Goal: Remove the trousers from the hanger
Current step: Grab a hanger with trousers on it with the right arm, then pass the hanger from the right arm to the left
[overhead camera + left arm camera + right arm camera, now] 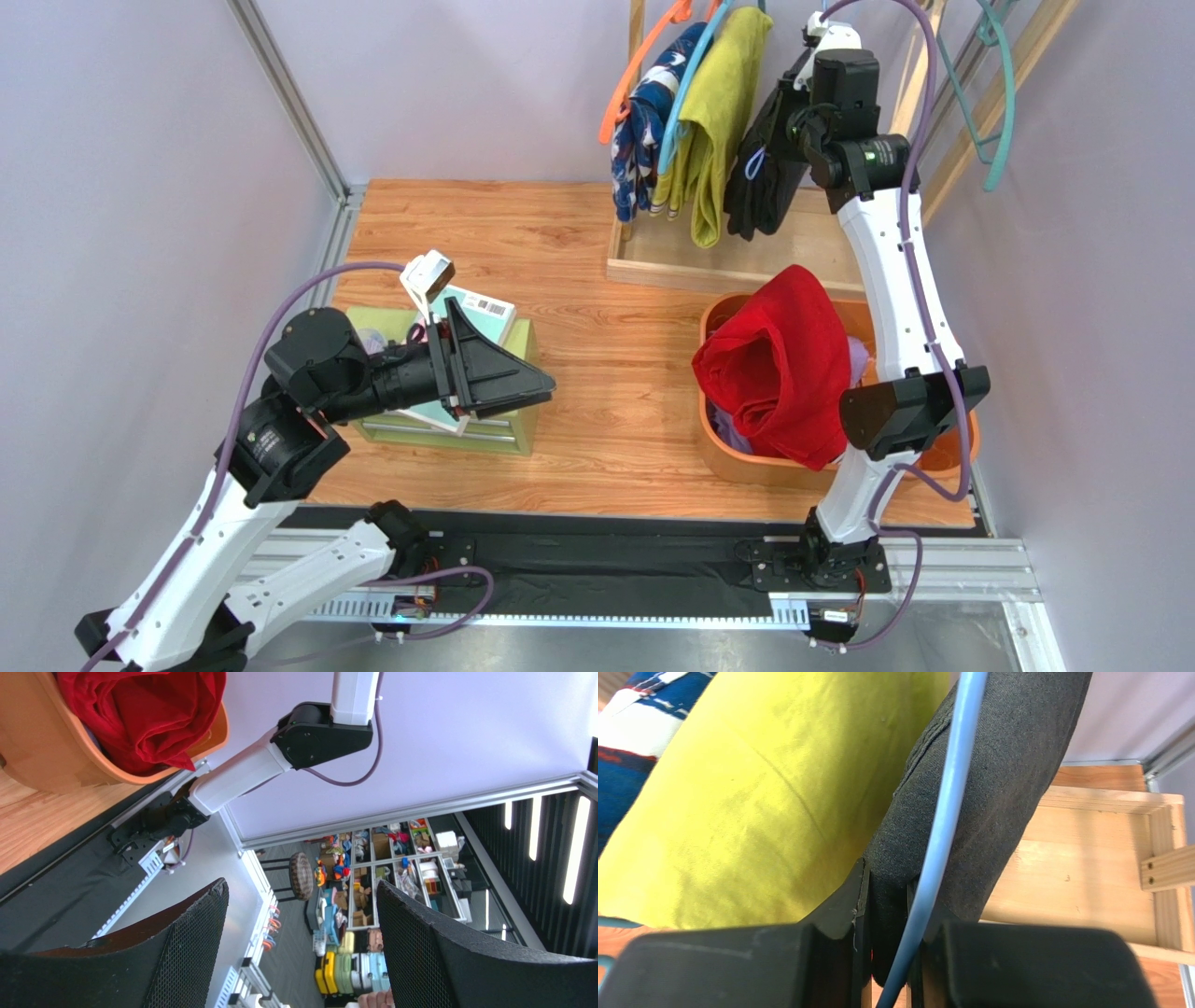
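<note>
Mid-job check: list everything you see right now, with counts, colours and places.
black trousers: one, on blue hanger at rack
yellow-green trousers: one, rack, left of black
navy trousers: one, white-patterned, rack's left end
red trousers: one, in basket
lilac trousers: one, basket, mostly under red
basket: one, orange, table right
teal hanger: one, bare, far right
green box: one, table left
left gripper: open, by green box
right gripper: fingers shut on black trousers

The wooden surface (pixel 603 364) carries a green box (pixel 498 431) at nine o'clock, an orange basket (pixel 744 462) at four o'clock and a wooden rack base (pixel 659 269) at one o'clock.
</note>
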`<state>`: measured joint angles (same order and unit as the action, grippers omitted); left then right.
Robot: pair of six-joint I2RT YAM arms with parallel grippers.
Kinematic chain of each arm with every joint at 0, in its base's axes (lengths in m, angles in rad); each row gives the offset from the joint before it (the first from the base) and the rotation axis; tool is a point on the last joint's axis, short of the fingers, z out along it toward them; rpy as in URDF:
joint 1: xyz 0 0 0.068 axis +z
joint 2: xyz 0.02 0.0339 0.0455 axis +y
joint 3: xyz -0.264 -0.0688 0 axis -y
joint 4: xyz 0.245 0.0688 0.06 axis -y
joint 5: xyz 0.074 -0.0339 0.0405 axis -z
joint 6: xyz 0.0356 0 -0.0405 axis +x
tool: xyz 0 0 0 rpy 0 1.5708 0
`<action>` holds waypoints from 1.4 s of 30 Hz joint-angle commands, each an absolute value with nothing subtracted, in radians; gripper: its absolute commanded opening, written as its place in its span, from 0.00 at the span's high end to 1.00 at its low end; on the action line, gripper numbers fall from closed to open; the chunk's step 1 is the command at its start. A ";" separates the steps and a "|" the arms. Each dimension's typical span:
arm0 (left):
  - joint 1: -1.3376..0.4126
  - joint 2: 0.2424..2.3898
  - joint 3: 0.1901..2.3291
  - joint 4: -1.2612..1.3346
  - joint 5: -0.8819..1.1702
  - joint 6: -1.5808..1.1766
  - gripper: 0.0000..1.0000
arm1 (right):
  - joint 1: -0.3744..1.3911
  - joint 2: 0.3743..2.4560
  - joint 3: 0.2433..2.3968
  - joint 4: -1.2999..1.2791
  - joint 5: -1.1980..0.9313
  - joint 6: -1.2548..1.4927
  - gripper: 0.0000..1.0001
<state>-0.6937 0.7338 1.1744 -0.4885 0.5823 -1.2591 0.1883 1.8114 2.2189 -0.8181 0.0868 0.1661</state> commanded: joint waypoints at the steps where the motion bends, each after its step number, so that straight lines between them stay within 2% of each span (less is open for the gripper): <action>1: -0.690 0.729 1.180 -0.439 0.629 -1.276 0.18 | 0.192 1.730 2.347 -0.584 0.014 0.135 1.00; 7: -0.689 0.698 1.177 -0.468 0.595 -1.273 0.18 | 0.192 1.727 2.364 -0.534 -0.069 0.158 1.00; 13: -0.690 0.699 1.147 -0.423 0.598 -1.295 0.18 | 0.192 1.671 2.346 -0.597 -0.037 0.189 1.00; 19: -0.690 0.679 1.126 -0.393 0.575 -1.302 0.18 | 0.193 1.511 2.185 -0.687 -0.020 0.285 1.00; 27: -0.687 0.743 1.183 -0.400 0.657 -1.295 0.18 | 0.195 1.335 2.210 -0.883 -0.101 0.367 1.00; 33: -0.689 0.690 1.112 -0.348 0.640 -1.347 0.18 | 0.195 1.244 2.198 -1.011 -0.280 0.462 1.00; 36: -0.689 0.693 1.120 -0.325 0.655 -1.365 0.18 | 0.196 1.217 2.172 -1.086 -0.455 0.474 1.00; 42: -0.689 0.739 1.157 -0.287 0.673 -1.370 0.18 | 0.201 1.141 2.161 -1.213 -0.616 0.443 1.00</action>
